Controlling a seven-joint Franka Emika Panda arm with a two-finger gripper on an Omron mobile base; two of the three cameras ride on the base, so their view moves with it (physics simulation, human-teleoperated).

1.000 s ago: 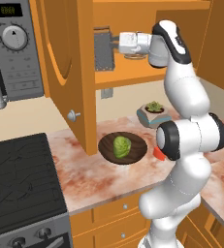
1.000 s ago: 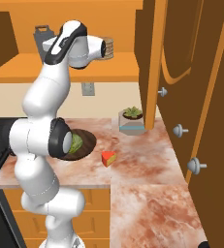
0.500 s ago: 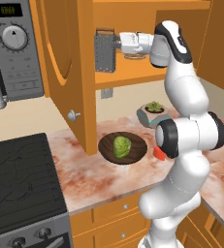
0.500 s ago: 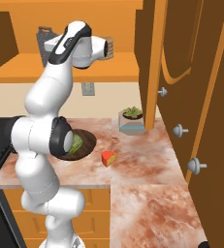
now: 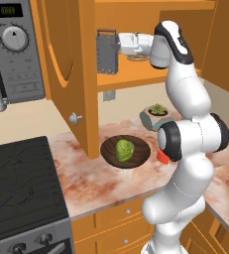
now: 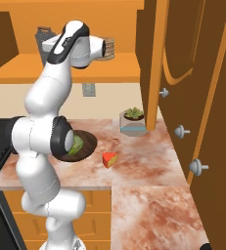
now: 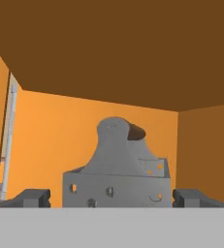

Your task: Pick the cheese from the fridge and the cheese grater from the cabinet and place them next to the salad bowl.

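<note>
so in the left base view the arm was stretched up into the open cabinet, with the gripper right at the cheese grater, which stood upright on the cabinet shelf. couldn't really tell from that angle whether the fingers touched it. the salad bowl sat down on the counter with its green head in the middle, just right of the open cabinet door. a bit of the cheese peeked out behind the arm's elbow, right of the bowl. the succulent pot was further back near the wall, and the microwave and stove were off to the left.

right base view: the cheese was lying on the counter, near the salad bowl but not touching it. the grater was mostly hidden behind the arm, only its top showing. the succulent pot was by the cupboard doors.

hand view: the cheese grater sat dead centre between the two fingertips, which were spread as wide as they go, one on each side with gaps showing. nothing gripped at that point.
</note>
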